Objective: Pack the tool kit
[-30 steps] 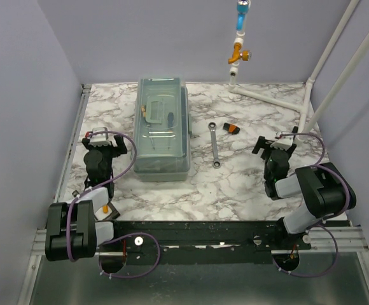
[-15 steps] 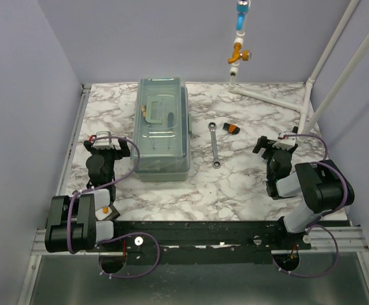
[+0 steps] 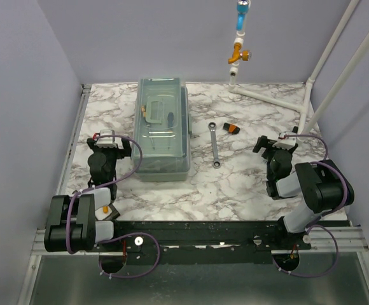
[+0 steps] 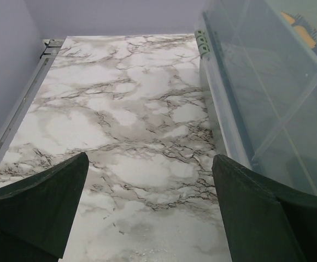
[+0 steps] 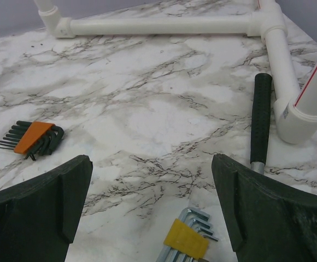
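A clear plastic tool box with its lid shut stands at the left centre, with tools showing inside. It fills the right side of the left wrist view. A wrench and an orange hex key set lie to the right of the box. My left gripper is open and empty, high over the marble just left of the box. My right gripper is open and empty. A yellow hex key set lies just below it, a black-handled hammer to its right, and the orange set to its left.
A white pipe frame runs along the back and down the right side. A blue and orange valve hangs above the back. Purple walls close in the marble table, with a metal rail on its left edge.
My left gripper has shifted a little to the right, closer to the tool box. My right gripper has barely moved. Both stay open.
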Tool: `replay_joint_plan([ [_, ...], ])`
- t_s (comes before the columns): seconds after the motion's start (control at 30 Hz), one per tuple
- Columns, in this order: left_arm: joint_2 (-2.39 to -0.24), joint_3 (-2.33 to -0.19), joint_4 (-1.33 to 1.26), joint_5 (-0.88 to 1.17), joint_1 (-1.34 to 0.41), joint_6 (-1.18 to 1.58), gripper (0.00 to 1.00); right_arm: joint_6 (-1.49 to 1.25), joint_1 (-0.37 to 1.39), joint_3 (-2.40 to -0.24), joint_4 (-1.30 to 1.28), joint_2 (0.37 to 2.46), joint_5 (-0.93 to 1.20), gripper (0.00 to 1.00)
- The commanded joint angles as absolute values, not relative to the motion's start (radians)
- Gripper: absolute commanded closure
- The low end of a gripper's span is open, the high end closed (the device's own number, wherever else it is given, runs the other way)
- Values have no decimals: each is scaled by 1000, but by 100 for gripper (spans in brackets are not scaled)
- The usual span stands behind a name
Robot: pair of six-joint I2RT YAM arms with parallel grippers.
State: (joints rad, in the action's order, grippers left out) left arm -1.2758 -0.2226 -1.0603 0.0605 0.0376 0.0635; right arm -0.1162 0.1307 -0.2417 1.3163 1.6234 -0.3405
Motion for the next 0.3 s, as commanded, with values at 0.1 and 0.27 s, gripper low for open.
replay_joint_plan([
  [0.1, -1281, -245, -1063, 65, 31, 51, 1, -119, 126, -228, 1365, 1636, -327, 0],
  [0.27, -1279, -243, -1065, 66, 31, 51, 2, -119, 126, -229, 1365, 1635, -326, 0],
])
